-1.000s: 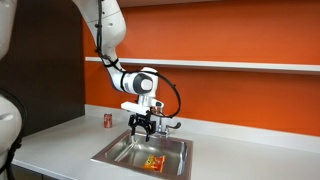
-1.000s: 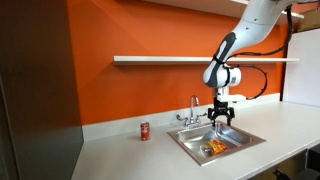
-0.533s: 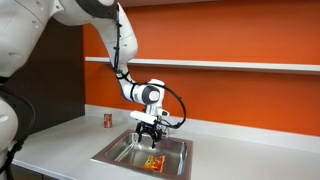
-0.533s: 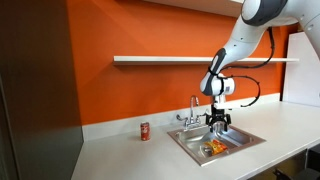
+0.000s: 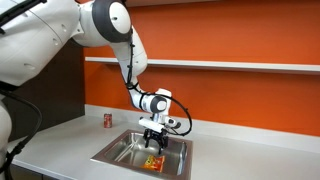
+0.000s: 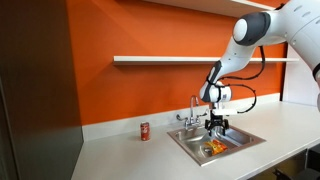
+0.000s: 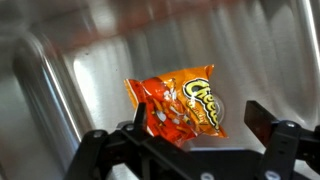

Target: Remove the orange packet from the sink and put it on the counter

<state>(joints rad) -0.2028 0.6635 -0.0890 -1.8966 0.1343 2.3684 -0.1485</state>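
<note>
The orange packet point(image 7: 178, 102) lies flat on the bottom of the stainless-steel sink point(image 7: 70, 60), partly over the drain. It also shows in both exterior views point(image 5: 153, 162) point(image 6: 213, 148). My gripper point(image 7: 195, 122) is open, lowered into the basin just above the packet, with one finger at the packet's left edge and the other to its right, not touching it. In both exterior views the gripper point(image 5: 153, 142) point(image 6: 217, 132) hangs inside the sink point(image 5: 120, 152) point(image 6: 190, 141). The light-grey counter point(image 5: 60, 140) point(image 6: 120, 155) surrounds the sink.
A small red can point(image 5: 108, 120) point(image 6: 144, 131) stands on the counter to one side of the sink. The chrome faucet point(image 6: 192, 112) stands at the sink's back edge, close to the arm. A shelf point(image 6: 160, 60) runs along the orange wall above.
The arm has moved down, bringing the open gripper from above the sink rim into the basin, close over the packet. The packet has not moved.
</note>
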